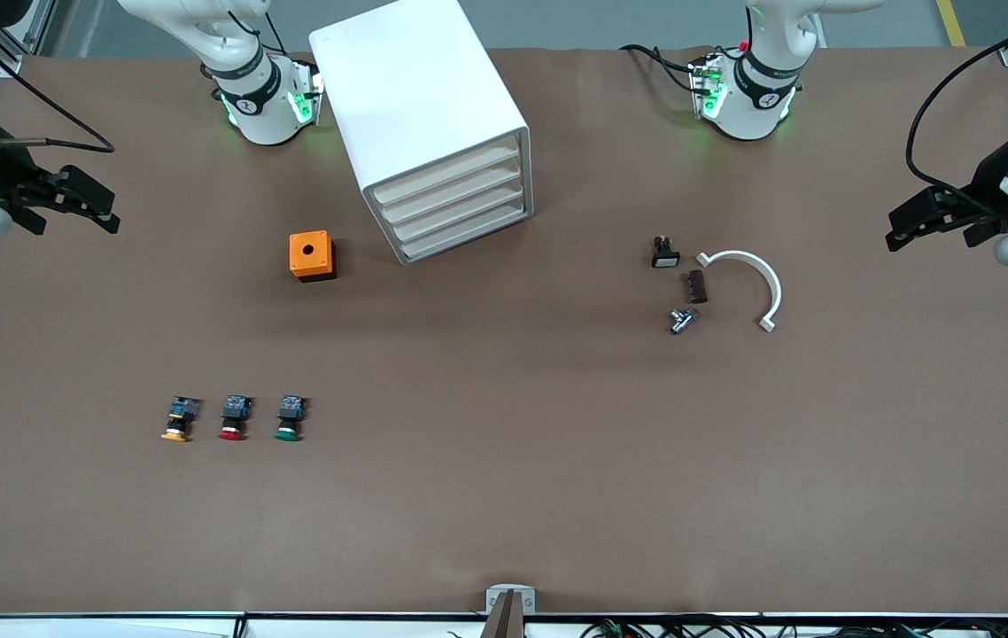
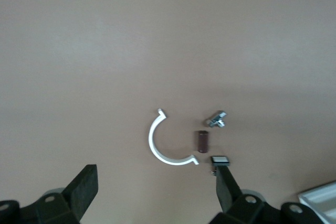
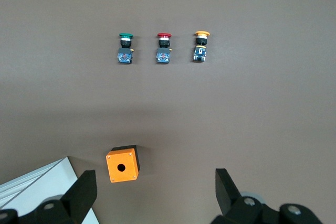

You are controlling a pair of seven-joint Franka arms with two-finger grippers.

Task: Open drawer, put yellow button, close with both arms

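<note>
The white cabinet [image 1: 420,97] stands between the arm bases, and its uppermost drawer [image 1: 446,174] is shut, as are the three below. The yellow button [image 1: 177,420] lies on the table near the front camera toward the right arm's end, beside a red-capped one and a green-capped one. It also shows in the right wrist view [image 3: 200,46]. My right gripper [image 1: 77,217] hangs open and empty over the right arm's end of the table; in the right wrist view [image 3: 155,178] its fingers stand wide apart. My left gripper [image 1: 929,232] hangs open and empty over the left arm's end; it also shows in the left wrist view [image 2: 155,174].
An orange cube box [image 1: 312,255] with a hole sits beside the cabinet. The red button [image 1: 235,418] and green button [image 1: 290,418] lie next to the yellow one. A white half-ring [image 1: 756,282], a brown block [image 1: 697,286], a metal piece [image 1: 682,320] and a small black switch [image 1: 664,252] lie toward the left arm's end.
</note>
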